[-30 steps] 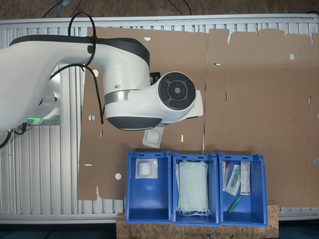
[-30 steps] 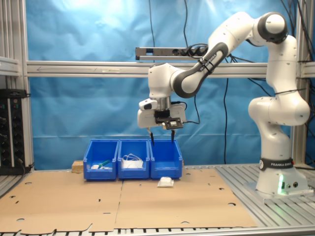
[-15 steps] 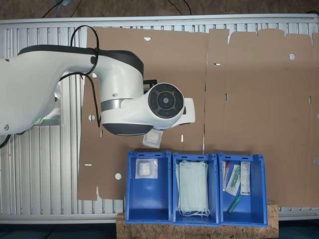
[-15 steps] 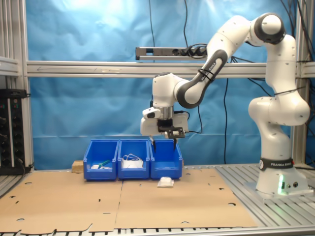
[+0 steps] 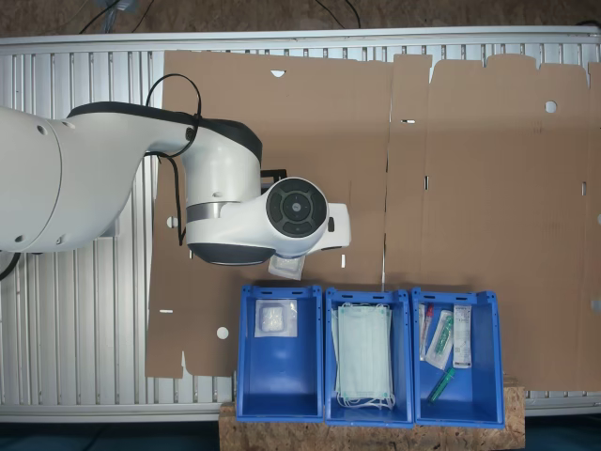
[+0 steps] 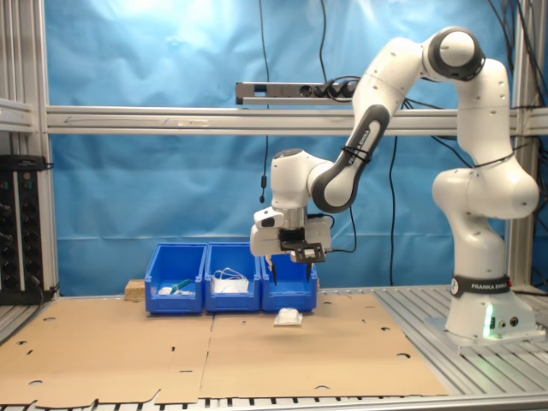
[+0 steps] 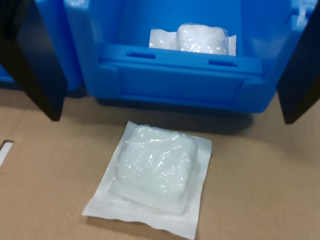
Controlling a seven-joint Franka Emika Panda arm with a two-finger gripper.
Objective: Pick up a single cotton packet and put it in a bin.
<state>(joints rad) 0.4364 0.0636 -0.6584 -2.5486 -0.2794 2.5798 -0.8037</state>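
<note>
Just cotton packet before bin, unobstructed

Your first exterior view looks straight down from high overhead, taking in the bench with its cardboard and the three blue bins along the first exterior view's lower edge. Your second exterior view stands low at the bench's front, facing the blue backdrop, well back, whole arm in frame. Both share the bins and cardboard. Your wrist view sits close, looking between the claw's fingers at one bin.
</note>
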